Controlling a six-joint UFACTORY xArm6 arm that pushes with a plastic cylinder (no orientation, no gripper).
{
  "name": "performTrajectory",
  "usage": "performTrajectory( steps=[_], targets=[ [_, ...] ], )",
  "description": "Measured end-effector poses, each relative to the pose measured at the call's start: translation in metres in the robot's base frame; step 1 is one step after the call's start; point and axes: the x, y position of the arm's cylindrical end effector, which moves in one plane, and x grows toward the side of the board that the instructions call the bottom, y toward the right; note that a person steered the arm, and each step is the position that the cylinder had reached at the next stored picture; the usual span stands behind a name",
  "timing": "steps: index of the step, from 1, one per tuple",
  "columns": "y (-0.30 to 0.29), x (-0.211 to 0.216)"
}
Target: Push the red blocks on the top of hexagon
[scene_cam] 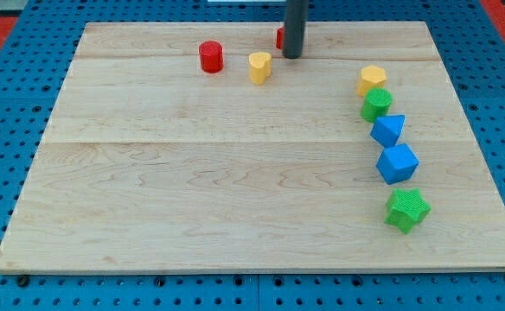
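A red cylinder (211, 56) stands near the view's top, left of centre. A second red block (280, 38) sits at the top centre, mostly hidden behind my rod, so its shape is unclear. My tip (292, 56) rests on the board just right of and touching or nearly touching that red block. A yellow heart-like block (259, 66) lies between the red cylinder and my tip. A yellow hexagon (373, 79) sits at the upper right, well to the right of my tip.
Below the yellow hexagon runs a column of blocks: a green round block (376, 104), a blue block (387, 130), a larger blue block (397, 163) and a green star (406, 210). The wooden board (192, 190) lies on a blue pegboard.
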Motion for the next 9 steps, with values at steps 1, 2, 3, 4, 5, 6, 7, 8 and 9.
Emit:
performTrajectory(
  steps=[1, 2, 3, 4, 5, 6, 7, 8, 9],
  targets=[
    [-0.038, -0.012],
    [-0.075, -0.037],
    [-0.071, -0.047],
    [-0.001, -0.050],
    [0.054, -0.048],
    [0.092, -0.031],
    [0.110, -0.018],
    [0.107, -0.016],
    [0.103, -0.015]
  ],
)
